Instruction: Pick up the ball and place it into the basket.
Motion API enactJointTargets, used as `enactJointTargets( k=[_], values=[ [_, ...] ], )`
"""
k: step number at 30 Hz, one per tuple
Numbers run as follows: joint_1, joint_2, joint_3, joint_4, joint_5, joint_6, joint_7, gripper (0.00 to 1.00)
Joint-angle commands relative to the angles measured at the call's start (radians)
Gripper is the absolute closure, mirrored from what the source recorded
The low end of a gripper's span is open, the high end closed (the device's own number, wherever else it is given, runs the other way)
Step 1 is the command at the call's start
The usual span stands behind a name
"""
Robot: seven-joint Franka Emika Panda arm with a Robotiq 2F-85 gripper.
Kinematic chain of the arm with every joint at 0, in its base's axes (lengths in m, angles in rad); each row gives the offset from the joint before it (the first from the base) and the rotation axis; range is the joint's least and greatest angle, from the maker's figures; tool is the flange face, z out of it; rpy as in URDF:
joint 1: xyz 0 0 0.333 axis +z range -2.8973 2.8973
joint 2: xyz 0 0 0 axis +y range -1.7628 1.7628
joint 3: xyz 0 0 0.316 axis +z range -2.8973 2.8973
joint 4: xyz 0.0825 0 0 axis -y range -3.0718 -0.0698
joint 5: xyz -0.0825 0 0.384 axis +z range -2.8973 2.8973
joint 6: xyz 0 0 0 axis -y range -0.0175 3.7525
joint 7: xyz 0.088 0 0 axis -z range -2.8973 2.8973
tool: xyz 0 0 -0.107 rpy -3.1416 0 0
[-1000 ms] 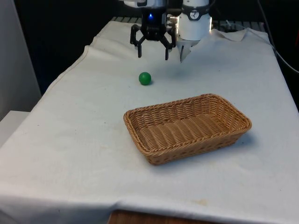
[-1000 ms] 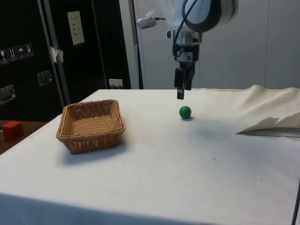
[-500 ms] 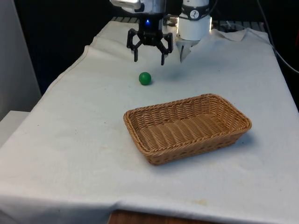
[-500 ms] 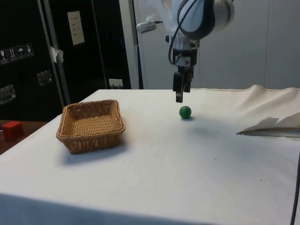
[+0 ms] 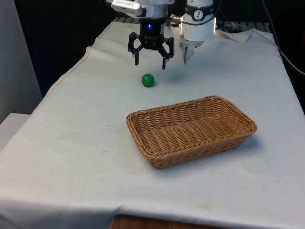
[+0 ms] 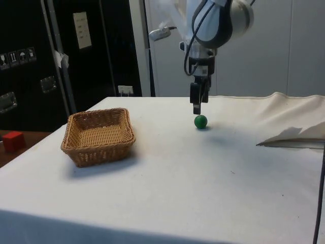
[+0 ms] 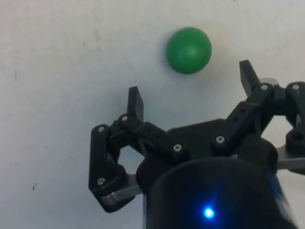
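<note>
A small green ball rests on the white cloth. My black gripper hovers open just above the ball and slightly behind it, nothing between its fingers. In the wrist view the ball lies just beyond the two fingertips. The woven wicker basket sits empty nearer the table's front, towards the front view's right of the ball.
A fold of cloth rises behind the gripper by the arm's base. In the side view a raised crease of cloth lies at the right. A red block stands off the table at the far left.
The gripper has shifted towards the front view's left and come lower, closing in above the ball. Ball and basket have not moved.
</note>
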Motion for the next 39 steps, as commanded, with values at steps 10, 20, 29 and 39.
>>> enactJointTargets(
  k=[10,20,29,39],
  values=[
    [-0.021,0.027,0.026,0.039,0.108,-0.008,-0.115,0.0],
    [-0.025,0.082,0.028,0.071,0.21,-0.021,-0.23,0.0],
    [-0.028,0.116,0.025,0.104,0.309,-0.071,-0.339,0.0],
    [-0.027,0.174,0.023,0.146,0.42,-0.127,-0.455,0.0]
  ],
)
